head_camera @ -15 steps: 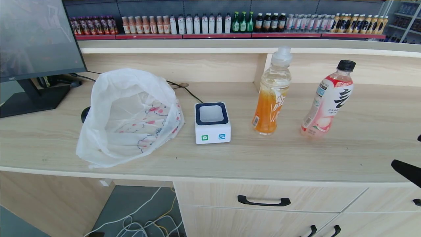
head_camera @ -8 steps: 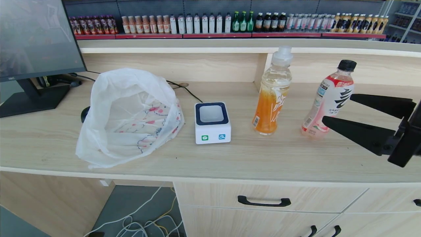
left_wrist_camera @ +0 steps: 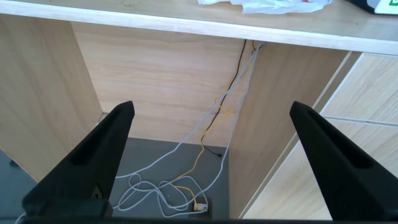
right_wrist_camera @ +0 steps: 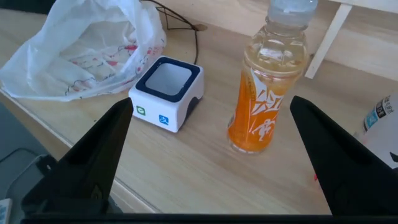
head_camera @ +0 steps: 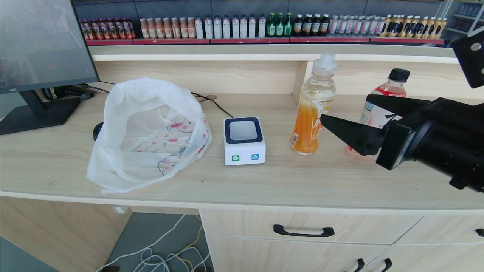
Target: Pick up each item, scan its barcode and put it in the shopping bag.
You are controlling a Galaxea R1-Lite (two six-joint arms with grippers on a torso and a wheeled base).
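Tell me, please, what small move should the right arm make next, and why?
Probably ease the right gripper forward until its open fingers stand either side of the orange bottle. In the right wrist view the bottle stands upright ahead, between the fingers, not yet touched.

A second ago only a dark tip of the right gripper [head_camera: 344, 108] showed low at the right edge of the head view. It has since risen and swept leftwards over the counter [head_camera: 264, 181] with its fingers spread wide. It now crosses in front of the pink-labelled bottle [head_camera: 373, 117], covering much of its body, and its nearer fingertip has come close beside the orange drink bottle [head_camera: 312, 113]
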